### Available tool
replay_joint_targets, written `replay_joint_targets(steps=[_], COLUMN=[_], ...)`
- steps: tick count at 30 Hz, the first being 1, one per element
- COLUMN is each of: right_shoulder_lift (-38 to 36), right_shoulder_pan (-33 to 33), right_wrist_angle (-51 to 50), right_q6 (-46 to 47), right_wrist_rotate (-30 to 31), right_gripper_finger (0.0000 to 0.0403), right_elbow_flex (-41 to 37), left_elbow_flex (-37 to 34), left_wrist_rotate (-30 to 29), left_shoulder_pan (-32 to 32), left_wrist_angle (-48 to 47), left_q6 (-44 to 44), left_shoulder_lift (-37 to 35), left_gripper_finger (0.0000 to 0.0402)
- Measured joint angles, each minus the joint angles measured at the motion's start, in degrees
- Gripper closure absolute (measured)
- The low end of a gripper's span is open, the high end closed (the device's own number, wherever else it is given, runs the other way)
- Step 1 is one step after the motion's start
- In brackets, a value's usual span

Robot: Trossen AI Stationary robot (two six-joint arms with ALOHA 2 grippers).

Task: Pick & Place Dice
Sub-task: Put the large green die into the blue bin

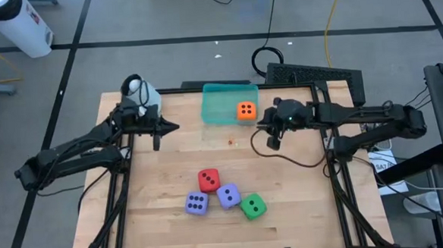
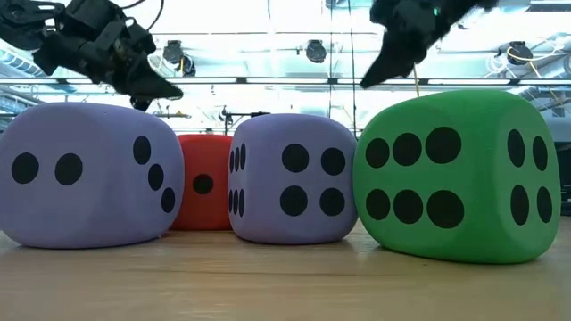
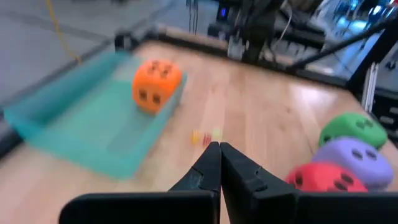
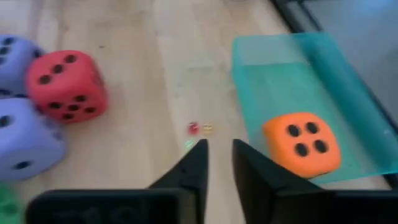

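Done: orange die [image 1: 246, 110] in teal tray [image 1: 219, 107].
Left: red [image 1: 208, 179], green [image 1: 252, 207], two purple-blue dice [image 1: 196, 203] (clustered on surface [image 1: 170, 165]).
Right hand [image 4: 217, 163]: narrowly apart, empty.
Left hand [image 3: 219, 167]: closed, empty.

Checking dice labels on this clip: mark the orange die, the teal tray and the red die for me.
orange die [image 1: 246, 111], high view, on its top face.
teal tray [image 1: 219, 103], high view, on its bare floor left of the die.
red die [image 4: 66, 85], right wrist view, on its pipped front face.

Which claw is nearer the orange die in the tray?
Right. The right claw sits just beside the orange die in the teal tray; the left claw is farther off across the table.
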Motion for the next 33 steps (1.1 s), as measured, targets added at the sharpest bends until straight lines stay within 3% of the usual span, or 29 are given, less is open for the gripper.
replay_joint_targets(steps=[4,12,16,20,24,28,33], right_shoulder_lift=[3.56,9.53,12.43,15.29,18.17,19.73,22.19], right_shoulder_pan=[6.97,18.93,23.45,26.67,27.9,27.48,27.6], right_wrist_angle=[-7.56,-8.32,-6.79,-0.77,5.43,6.28,6.47], right_q6=[2.02,2.36,1.93,2.0,2.0,5.77,9.71], right_wrist_rotate=[0.0,-0.21,-0.35,-0.68,-5.29,-11.69,-14.08], right_gripper_finger=[0.0265,0.0102,0.0044,0.0024,0.0015,0.0008,0.0003], right_elbow_flex=[5.32,7.24,7.24,7.22,7.22,7.22,7.22], left_elbow_flex=[-0.01,-0.01,0.01,0.01,0.04,0.06,0.06], left_wrist_rotate=[-0.29,-1.83,-1.86,-1.86,-1.86,-1.86,-1.73], left_shoulder_pan=[-0.01,-0.09,-0.12,-0.12,-0.12,-0.12,-0.27], left_wrist_angle=[-0.04,2.79,3.31,3.16,6.03,6.42,3.89], left_q6=[0.06,-3.32,-4.58,-6.2,-6.05,-7.47,-7.43], left_shoulder_lift=[-0.07,0.0,0.0,0.0,0.0,0.0,0.02], left_gripper_finger=[0.0395,0.0394,0.0394,0.0394,0.0394,0.0394,0.0394])
